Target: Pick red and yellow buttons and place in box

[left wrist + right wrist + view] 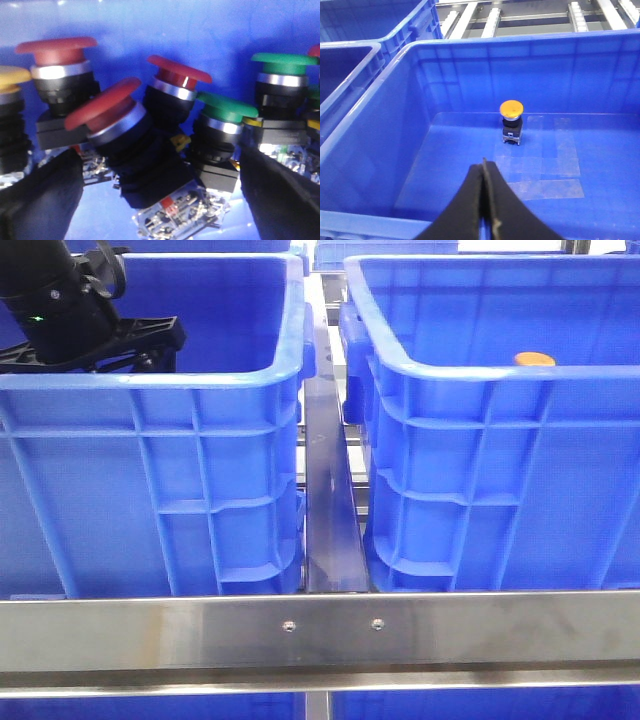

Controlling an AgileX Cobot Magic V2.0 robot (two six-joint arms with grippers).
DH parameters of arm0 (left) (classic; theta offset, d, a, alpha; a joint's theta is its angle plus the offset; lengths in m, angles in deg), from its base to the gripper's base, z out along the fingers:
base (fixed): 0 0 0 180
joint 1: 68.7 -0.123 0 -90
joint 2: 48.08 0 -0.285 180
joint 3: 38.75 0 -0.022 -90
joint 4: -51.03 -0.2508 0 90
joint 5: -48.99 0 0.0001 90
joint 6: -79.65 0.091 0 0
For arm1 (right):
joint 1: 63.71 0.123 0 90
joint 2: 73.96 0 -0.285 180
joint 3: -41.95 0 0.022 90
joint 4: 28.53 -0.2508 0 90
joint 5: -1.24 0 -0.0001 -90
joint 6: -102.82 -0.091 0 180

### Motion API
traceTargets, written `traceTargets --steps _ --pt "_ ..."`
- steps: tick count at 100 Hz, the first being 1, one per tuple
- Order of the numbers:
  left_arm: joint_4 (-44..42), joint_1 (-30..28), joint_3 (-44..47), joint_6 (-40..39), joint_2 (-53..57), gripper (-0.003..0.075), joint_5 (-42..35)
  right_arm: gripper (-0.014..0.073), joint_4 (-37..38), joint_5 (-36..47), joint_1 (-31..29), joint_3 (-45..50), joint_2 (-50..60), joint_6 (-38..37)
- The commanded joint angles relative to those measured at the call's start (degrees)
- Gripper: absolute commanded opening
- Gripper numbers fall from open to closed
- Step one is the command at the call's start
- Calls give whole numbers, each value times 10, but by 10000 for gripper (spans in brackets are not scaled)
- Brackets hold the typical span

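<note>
In the left wrist view my left gripper (157, 155) is open, low inside a blue crate (150, 380). Its dark fingers (42, 195) stand either side of a tilted red button (107, 107) without pressing on it. Two more red buttons (175, 75) and a yellow button (10, 80) stand close behind. In the right wrist view my right gripper (484, 164) is shut and empty, above the near part of the box (370, 150). An orange-yellow button (512, 108) stands upright on the box floor, well apart from the fingertips. Its cap (535, 359) peeks over the box rim in the front view.
Green buttons (225, 107) stand beside the red ones in the left crate. The left arm (70, 310) reaches into that crate from the back left. A metal rail (320, 630) runs across the front, and a dark strip (325, 490) lies between the two crates.
</note>
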Motion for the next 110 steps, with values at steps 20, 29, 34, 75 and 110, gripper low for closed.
traceTargets --steps 20,29,34,75,110 --pt "14 -1 -19 -5 27 267 -20 -67 -16 17 2 -15 0 4" --pt "14 -1 -19 -5 27 144 -20 -67 -16 17 2 -15 0 4" --pt "14 -1 -19 6 28 98 -20 -67 -16 17 2 -15 0 4" --pt "71 0 -19 117 121 31 -15 -67 -16 17 2 -15 0 4" --pt "405 1 -19 467 190 31 66 -67 -16 16 2 -15 0 4"
